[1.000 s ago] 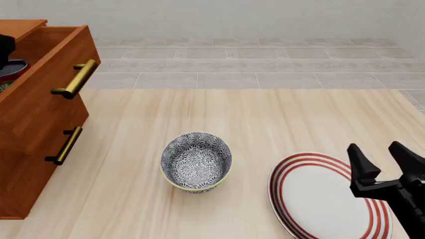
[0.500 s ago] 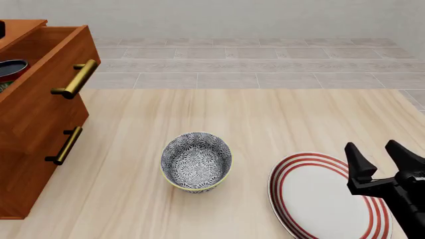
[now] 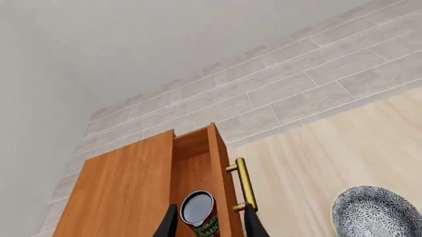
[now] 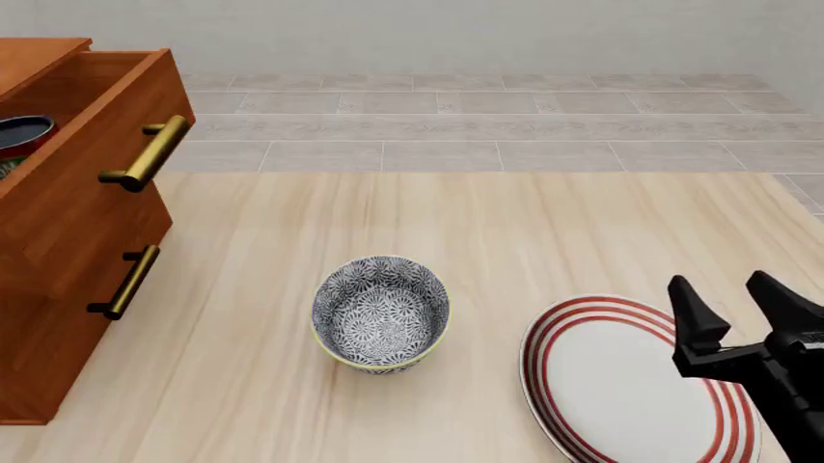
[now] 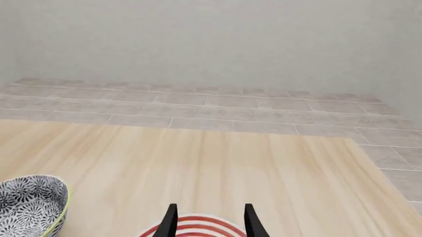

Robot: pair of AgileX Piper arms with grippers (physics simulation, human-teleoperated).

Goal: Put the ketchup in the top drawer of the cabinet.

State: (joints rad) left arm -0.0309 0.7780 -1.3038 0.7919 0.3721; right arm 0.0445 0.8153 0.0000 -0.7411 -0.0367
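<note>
The ketchup [image 4: 19, 135] stands upright inside the pulled-out top drawer [image 4: 91, 183] of the cabinet [image 4: 52, 338] at the far left. In the left wrist view the can [image 3: 197, 211] shows its dark glossy top and red label in the drawer [image 3: 191, 170]. My left gripper [image 3: 209, 208] hangs open above the can, clear of it, and is out of the front view. My right gripper [image 4: 734, 307] is open and empty over the striped plate [image 4: 605, 386] at the front right.
A grey patterned bowl [image 4: 381, 313] sits mid-table, also seen as a bowl [image 3: 376, 212] and a bowl [image 5: 29, 205] in the wrist views. Brass handles [image 4: 149, 152] stick out from both drawer fronts. The red-ringed plate [image 5: 197, 231] lies under the right fingers.
The left gripper, seen dark beside the can one second ago, has left the front view and the can stays in the drawer. The right gripper has shifted slightly up and left.
</note>
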